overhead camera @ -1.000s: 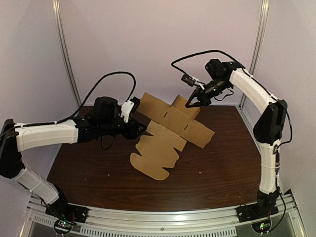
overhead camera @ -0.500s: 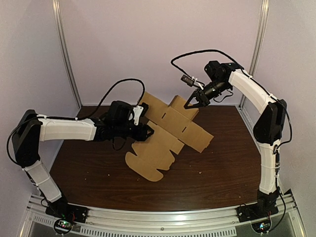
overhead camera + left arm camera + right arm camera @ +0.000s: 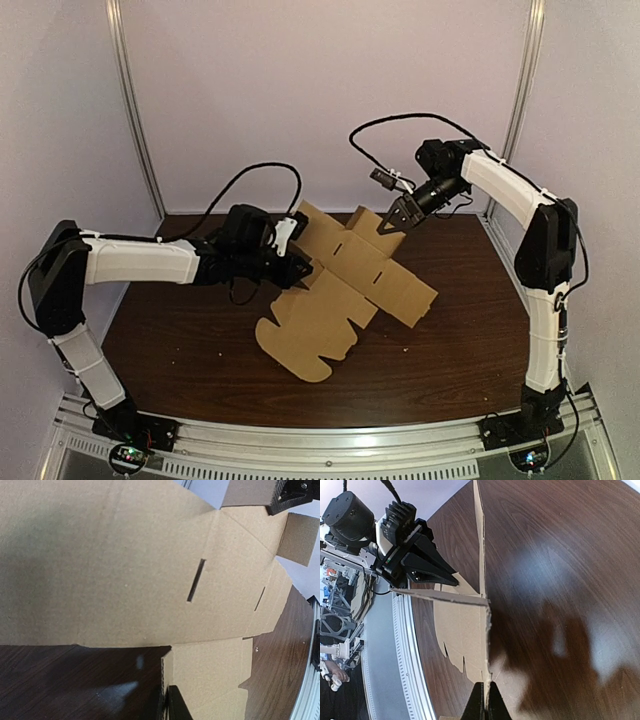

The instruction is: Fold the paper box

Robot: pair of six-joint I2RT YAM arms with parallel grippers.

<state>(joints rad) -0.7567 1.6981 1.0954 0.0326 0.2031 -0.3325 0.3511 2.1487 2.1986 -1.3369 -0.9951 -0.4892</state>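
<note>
On the bench (image 3: 180, 350), a paper box (image 3: 345, 285) barely begun

At the left, the left hand (image 3: 298, 268) reaches in sideways, its fingers closed together on an inner edge of the box near the middle of the sheet. The box is an unfolded brown cardboard blank in the centre of the dark wooden bench. Its scalloped near flap rests on the wood, and its far panels, cut with narrow slots (image 3: 196, 580), tilt upward. At the right, the right hand (image 3: 392, 222) is clamped on the edge of the raised far flap. By my judgement little is done: no walls stand, no tabs sit in slots, and nearly all the folding remains
</note>
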